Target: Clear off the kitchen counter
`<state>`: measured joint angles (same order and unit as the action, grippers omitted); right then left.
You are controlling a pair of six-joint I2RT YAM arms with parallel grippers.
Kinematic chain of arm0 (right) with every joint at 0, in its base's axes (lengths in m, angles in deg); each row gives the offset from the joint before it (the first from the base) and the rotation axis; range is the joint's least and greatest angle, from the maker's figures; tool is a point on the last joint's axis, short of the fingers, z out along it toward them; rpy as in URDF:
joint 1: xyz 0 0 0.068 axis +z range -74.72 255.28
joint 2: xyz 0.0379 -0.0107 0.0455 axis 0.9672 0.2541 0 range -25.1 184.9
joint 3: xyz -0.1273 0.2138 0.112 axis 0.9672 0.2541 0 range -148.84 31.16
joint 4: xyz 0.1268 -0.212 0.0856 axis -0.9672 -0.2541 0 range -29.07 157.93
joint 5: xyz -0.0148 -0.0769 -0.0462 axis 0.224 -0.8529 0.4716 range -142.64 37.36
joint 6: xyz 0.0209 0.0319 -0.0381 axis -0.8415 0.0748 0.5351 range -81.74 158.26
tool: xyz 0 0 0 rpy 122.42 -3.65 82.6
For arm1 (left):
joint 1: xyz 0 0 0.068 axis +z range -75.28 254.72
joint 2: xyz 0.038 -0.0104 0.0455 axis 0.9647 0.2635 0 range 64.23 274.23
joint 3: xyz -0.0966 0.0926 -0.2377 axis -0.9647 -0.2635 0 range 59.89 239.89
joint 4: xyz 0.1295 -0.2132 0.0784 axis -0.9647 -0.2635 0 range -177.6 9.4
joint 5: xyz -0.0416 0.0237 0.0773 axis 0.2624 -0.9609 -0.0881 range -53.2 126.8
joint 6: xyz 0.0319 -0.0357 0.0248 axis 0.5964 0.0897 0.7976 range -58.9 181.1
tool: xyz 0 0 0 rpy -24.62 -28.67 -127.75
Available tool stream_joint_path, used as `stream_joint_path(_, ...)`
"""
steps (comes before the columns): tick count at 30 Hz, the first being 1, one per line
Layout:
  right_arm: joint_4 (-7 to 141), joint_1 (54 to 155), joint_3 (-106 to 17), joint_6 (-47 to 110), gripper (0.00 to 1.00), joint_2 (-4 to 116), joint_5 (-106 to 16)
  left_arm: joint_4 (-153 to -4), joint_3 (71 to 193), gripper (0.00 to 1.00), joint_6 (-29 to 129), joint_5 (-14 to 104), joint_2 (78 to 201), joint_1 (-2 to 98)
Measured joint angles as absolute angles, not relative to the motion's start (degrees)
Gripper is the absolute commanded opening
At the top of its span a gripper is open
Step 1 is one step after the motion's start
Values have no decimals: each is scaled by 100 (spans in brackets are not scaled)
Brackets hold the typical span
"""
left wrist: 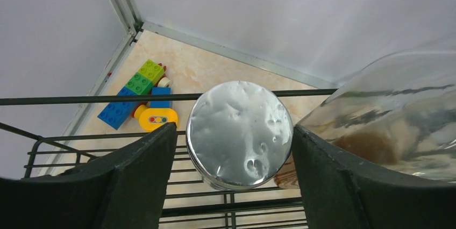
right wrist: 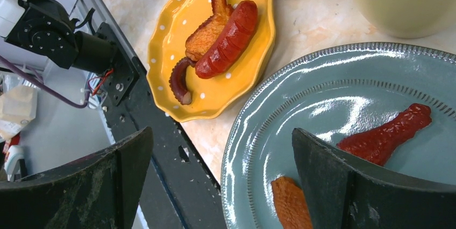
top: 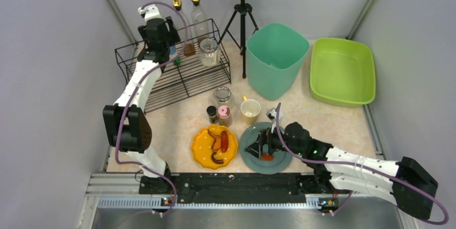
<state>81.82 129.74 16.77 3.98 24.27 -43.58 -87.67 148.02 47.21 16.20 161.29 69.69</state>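
The kitchen counter [top: 301,116] carries a yellow dotted plate [top: 200,151] with a sausage [right wrist: 228,41], a wing and a tentacle piece. Beside it is a teal plate [top: 279,163] with a red piece [right wrist: 387,135] and an orange piece [right wrist: 290,205]. My right gripper [top: 263,145] hangs open over the teal plate's left rim [right wrist: 253,127], holding nothing. My left gripper [top: 161,51] is up at the black wire rack [top: 177,78]. Its fingers stand open around a small silver-lidded jar [left wrist: 239,132], with a gap on the left side.
A cream cup [top: 250,109], a glass jar [top: 222,97] and two small spice jars [top: 212,114] stand behind the plates. A green bin [top: 275,57], a lime tub [top: 342,70] and a tripod [top: 242,24] are at the back. Bottles [top: 200,16] stand on the rack; toy bricks [left wrist: 137,97] lie behind it.
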Motion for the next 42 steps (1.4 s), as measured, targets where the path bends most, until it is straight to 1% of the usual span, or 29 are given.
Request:
stream_joint_path(1, 8195, 12974, 1692, 395, 99, 2427, -4358, -8741, 14802, 88, 4753, 1620, 16129, 6962)
stream_joint_path(2, 8188, 12974, 1697, 393, 99, 2427, -4358, -8716, 14805, 96, 4780, 1617, 16129, 6956)
stream_joint_path(3, 8195, 12974, 1703, 393, 99, 2427, -4358, -8706, 14802, 99, 4782, 1620, 16129, 6951)
stream_joint_path(13, 8186, 12974, 1703, 382, 99, 2429, -4356, -8841, 14805, 99, 4906, 1648, 15974, 6938)
stream_joint_path(20, 8053, 12974, 1694, 417, 99, 2425, -4433, -9101, 14719, 99, 4882, 1996, 15097, 6914)
stream_joint_path(26, 7683, 12974, 1554, 492, 99, 2352, -4601, -9245, 14151, 99, 4655, 2599, 14133, 6846)
stream_joint_path(31, 7301, 12974, 1327, 588, 99, 2121, -4767, -9495, 13635, 99, 4349, 3425, 13631, 6796)
stream_joint_path(34, 7063, 12974, 1301, 618, 99, 1793, -4881, -9558, 13087, 99, 4268, 3596, 13344, 6494)
stream_joint_path(39, 6591, 12974, 1294, 627, 99, 1367, -5112, -9812, 12354, 99, 4233, 3390, 12979, 5412)
stream_joint_path(42, 6315, 12974, 1242, 623, 99, 1251, -5261, -9892, 12079, 99, 4168, 3287, 12870, 4967)
